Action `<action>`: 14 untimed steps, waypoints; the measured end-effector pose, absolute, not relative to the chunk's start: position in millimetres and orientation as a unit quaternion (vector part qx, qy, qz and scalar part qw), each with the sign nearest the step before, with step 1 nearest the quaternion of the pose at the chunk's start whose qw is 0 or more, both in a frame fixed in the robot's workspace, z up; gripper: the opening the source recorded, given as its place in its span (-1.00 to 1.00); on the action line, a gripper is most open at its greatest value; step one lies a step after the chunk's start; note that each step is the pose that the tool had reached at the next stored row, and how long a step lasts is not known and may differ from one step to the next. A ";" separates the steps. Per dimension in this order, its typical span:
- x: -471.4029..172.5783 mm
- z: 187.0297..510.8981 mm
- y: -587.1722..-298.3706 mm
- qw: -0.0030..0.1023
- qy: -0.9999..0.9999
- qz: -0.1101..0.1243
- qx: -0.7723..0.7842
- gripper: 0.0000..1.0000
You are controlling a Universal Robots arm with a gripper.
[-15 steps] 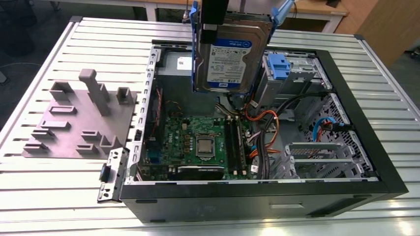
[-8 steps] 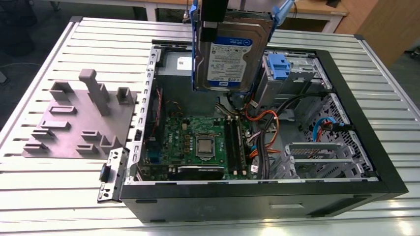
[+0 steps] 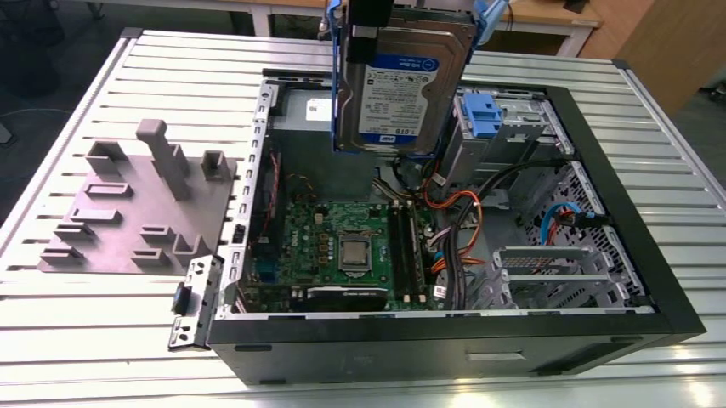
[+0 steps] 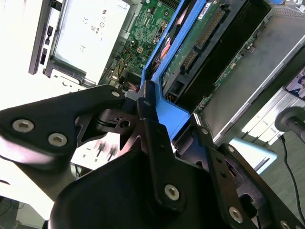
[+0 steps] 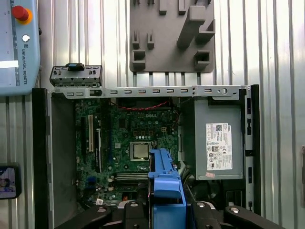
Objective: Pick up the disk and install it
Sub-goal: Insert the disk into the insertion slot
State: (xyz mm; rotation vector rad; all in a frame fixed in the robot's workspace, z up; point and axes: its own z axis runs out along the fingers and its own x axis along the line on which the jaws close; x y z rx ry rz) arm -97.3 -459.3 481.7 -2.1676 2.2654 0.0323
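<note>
The gripper (image 4: 155, 107) is clamped on the disk (image 3: 403, 85). The disk hangs long side up-and-down over the case (image 3: 454, 340). In the exterior view, the bay (image 3: 505, 127) is at four o'clock.

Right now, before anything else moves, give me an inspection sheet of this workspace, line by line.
Surface: slatted metal table, carrying an open computer case.
Job's things: disk held upright above the case, label facing the exterior view; not yet installed.
Clutter: grey fixture plate on the exterior view's left of the case; metal bracket by the case's corner.
Jaws: shut on the disk's blue frame, seen in both wrist views.
Cables: orange, black and blue leads loose inside the case.
Surroundings: wooden desk beyond the table; teach pendant lying on the table.
</note>
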 end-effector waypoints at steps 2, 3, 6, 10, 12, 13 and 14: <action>-97.3 481.8 -459.3 0.003 0.722 0.010 -0.691 -0.26; -97.3 481.8 -459.3 0.003 0.722 0.010 -0.691 -0.26; -97.4 482.0 -459.4 0.003 0.723 0.010 -0.691 -0.26; -97.3 481.9 -461.3 0.003 0.722 0.010 -0.691 -0.26; -97.3 481.8 -463.2 0.003 0.722 0.010 -0.691 -0.26; -97.3 481.9 -464.3 0.003 0.722 0.010 -0.691 -0.26; -97.3 481.9 -465.3 0.003 0.722 0.010 -0.691 -0.26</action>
